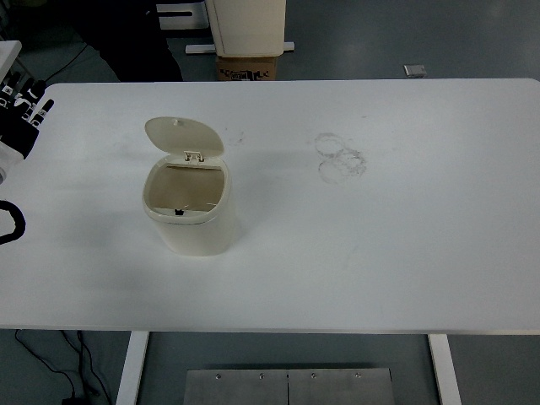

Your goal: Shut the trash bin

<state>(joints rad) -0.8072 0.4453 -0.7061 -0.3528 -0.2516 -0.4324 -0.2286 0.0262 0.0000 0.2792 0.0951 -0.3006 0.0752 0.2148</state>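
Observation:
A small cream trash bin (192, 221) stands on the white table (380, 245), left of centre. Its round lid (183, 136) is swung up and back on the far hinge, so the inside shows. My left hand (18, 114) is at the far left edge of the picture, well left of the bin and not touching it, with its black fingers (34, 108) spread and holding nothing. The right arm does not show.
Faint ring marks (339, 157) lie on the table right of the bin. A black cable loop (10, 223) shows at the left edge. A cardboard box (246, 67) and a white stand are on the floor beyond the far edge.

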